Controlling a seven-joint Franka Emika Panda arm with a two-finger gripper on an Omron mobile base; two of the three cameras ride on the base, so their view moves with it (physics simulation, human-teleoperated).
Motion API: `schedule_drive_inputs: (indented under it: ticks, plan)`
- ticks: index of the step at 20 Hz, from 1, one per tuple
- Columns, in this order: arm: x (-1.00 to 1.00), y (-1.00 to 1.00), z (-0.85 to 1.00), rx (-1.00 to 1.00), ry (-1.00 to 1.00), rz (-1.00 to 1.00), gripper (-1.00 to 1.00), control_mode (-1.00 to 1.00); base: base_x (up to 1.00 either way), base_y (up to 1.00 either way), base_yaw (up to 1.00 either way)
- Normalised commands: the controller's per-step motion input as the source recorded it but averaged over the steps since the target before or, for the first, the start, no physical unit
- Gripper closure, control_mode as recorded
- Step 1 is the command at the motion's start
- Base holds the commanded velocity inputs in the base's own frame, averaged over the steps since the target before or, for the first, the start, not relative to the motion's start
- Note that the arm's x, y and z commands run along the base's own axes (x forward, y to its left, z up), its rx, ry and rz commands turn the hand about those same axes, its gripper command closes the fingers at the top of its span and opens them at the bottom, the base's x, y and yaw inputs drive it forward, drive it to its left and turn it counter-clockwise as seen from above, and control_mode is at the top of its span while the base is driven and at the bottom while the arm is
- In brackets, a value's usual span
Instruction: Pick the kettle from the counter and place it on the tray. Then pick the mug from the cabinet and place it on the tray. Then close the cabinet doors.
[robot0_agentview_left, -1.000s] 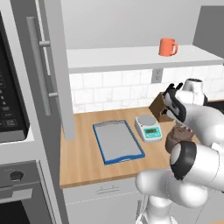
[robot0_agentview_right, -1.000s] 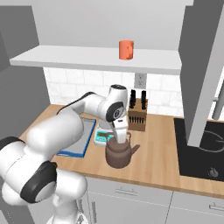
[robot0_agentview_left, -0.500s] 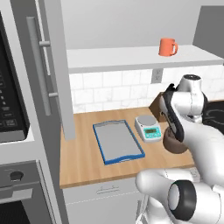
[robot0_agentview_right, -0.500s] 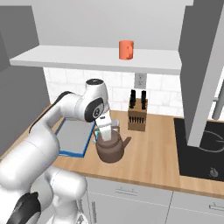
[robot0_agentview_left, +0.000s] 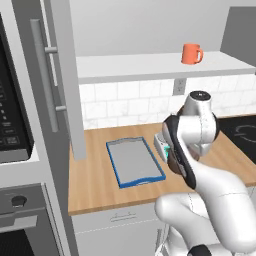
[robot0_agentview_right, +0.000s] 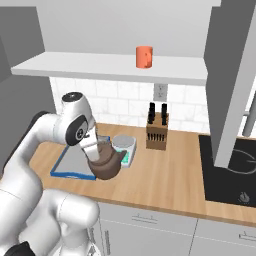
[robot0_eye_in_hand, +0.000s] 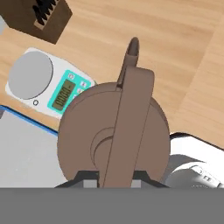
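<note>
No brand name on anything. The scale (robot0_eye_in_hand: 48, 85) has a teal panel with a small grey display; its digits are all zeros. The microwave panel (robot0_agentview_left: 10, 107) at the left edge shows rows of tiny pale marks, illegible.

Tool (robot0_eye_in_hand: 114, 180): jaws drawn in tight on the upright handle of the kettle (robot0_agentview_right: 106, 166), one dark fingertip (robot0_eye_in_hand: 87, 180) on either side of the handle bar. Kettle hangs clear of the surface (robot0_agentview_right: 170, 175), lid up, spout pointing toward the scale and the knife block (robot0_agentview_right: 157, 131).

Kettle position: in the right base view it is over the near right corner of the tray (robot0_agentview_left: 134, 162), just beside the scale. The hand view looks straight down on it, with the tray's blue rim at lower left and bare wood to the right.

Change since a second ago: the kettle has moved left along the surface, from in front of the knife block, past the scale, to the tray's edge. The arm has swung with it, the elbow folding closer to the base. Grip unchanged throughout.

Mug (robot0_agentview_left: 191, 53) sits on the cabinet shelf (robot0_agentview_left: 150, 66), same spot. Cabinet doors (robot0_agentview_left: 52, 80) stand open, same as before. Tray lies where it was, nothing on it.
</note>
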Motion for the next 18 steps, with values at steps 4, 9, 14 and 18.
schedule_drive_inputs:
  ticks: [4, 9, 14, 18]
  plan:
    - [0.26, 0.68, 0.27, -0.03, 0.05, 0.03, 1.00, -1.00, 0.00, 0.00, 0.00]
    - [0.50, 0.57, 0.05, -0.01, 0.01, 0.04, 1.00, -1.00, 0.00, 0.00, 0.00]
    - [0.65, 0.34, 0.00, 0.00, 0.00, 0.10, 1.00, -1.00, 0.00, 0.00, 0.00]
    - [0.50, 0.34, -0.10, 0.00, -0.01, 0.15, 1.00, -1.00, 0.00, 0.00, 0.00]
